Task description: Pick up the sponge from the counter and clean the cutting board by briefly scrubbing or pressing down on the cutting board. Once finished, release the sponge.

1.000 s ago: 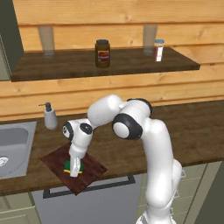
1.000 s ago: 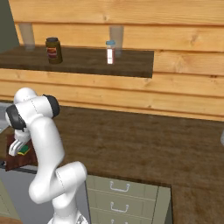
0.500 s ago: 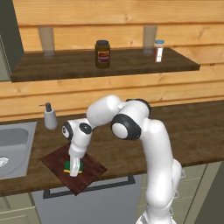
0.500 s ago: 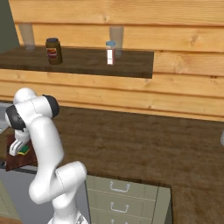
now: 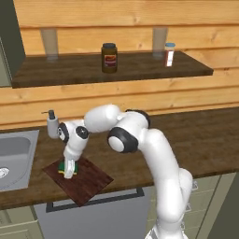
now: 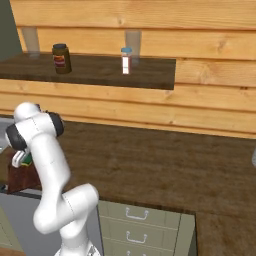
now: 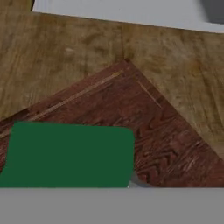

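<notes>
the sponge (image 5: 64,166) is seen as a small block with a green top over a yellow underside, lying flat on the cutting board (image 5: 86,180), close to the board's far left corner. in the hand view its green top (image 7: 70,154) is shown as a plain rectangle with slightly rounded corners, set a little aslant to the board's edges. the cutting board (image 7: 170,144) is a thin, flat rectangle of dark reddish-brown grained wood, laid corner-on upon the counter (image 5: 205,140) near its front edge, just beside the steel sink. the counter is a long brown wooden worktop.
</notes>
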Motion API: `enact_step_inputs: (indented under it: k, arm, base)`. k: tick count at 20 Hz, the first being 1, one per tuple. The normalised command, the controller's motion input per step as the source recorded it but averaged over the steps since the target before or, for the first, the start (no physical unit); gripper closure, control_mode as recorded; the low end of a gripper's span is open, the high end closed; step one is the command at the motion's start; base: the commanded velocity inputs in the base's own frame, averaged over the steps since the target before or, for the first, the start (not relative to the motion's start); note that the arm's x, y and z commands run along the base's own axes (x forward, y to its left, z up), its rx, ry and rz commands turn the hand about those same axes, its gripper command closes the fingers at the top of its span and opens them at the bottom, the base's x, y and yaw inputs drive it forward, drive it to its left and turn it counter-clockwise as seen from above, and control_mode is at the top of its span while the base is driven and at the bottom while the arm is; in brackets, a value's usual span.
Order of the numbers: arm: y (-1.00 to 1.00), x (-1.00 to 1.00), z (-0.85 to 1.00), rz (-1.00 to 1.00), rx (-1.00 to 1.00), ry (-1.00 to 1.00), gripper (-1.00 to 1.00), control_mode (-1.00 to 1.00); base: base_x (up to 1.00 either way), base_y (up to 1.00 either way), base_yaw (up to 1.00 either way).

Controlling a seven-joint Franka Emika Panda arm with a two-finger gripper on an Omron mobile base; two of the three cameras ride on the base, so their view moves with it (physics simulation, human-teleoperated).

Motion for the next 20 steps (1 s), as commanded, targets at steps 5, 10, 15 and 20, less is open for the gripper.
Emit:
enact_step_inputs:
  k: [5, 10, 15, 20]
  arm:
    - [0.86, 1.00, -0.88, -0.15, 0.21, -0.12, 1.00, -1.00]
    - [0.56, 1.00, -0.86, -0.09, 0.34, -0.13, 1.00, -1.00]
    - [0.04, 1.00, -0.63, -0.05, 0.43, -0.12, 1.00, -1.00]
    - [-1.00, 1.00, -0.02, -0.05, 0.36, 0.05, 1.00, -1.00]
  base:
    - [0.00, 0.00, 0.00]
    - [0.00, 0.00, 0.00]
    - [0.00, 0.00, 0.00]
    - [0.00, 0.00, 0.00]
